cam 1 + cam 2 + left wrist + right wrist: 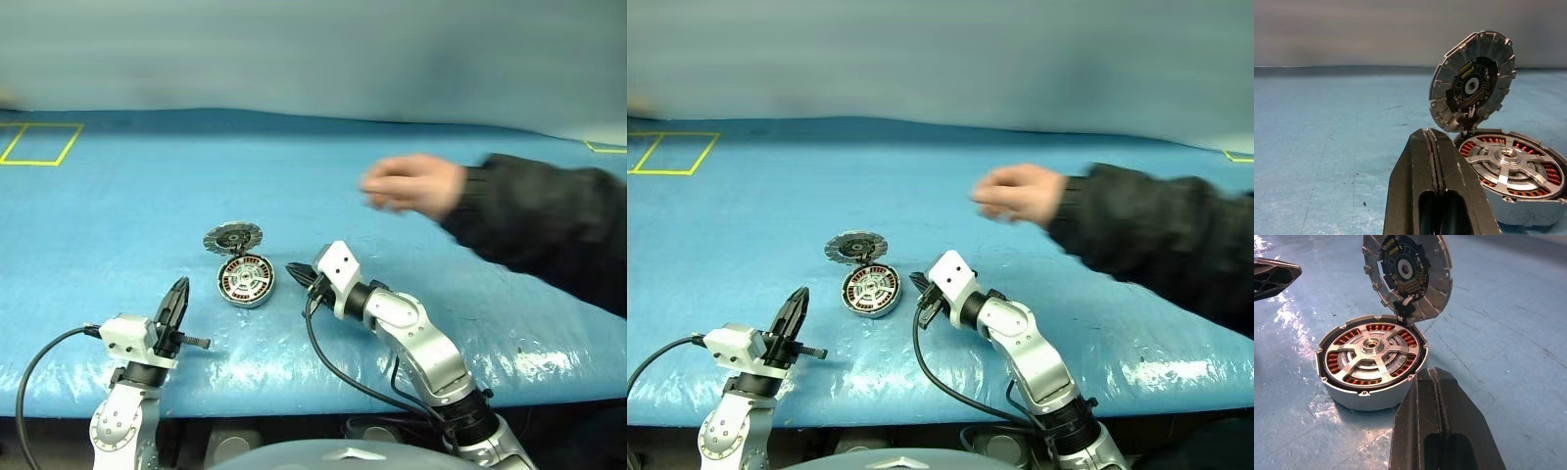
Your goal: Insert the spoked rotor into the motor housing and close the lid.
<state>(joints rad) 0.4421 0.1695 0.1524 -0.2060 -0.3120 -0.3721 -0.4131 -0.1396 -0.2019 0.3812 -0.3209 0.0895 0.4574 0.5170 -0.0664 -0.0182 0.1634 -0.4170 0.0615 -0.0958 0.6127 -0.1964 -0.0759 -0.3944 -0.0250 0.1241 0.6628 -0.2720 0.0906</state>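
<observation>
Ahead of my hands the table [147, 196] spreads wide, covered in a blue, slightly wrinkled sheet that catches glare in bright streaks close to me. Far out past my left hand, a rectangle of yellow tape [39, 144] is marked on the cover; another yellow corner [605, 149] sits at the far edge beyond my right. Behind the table rises a plain, pale grey-blue wall [313, 49].
</observation>
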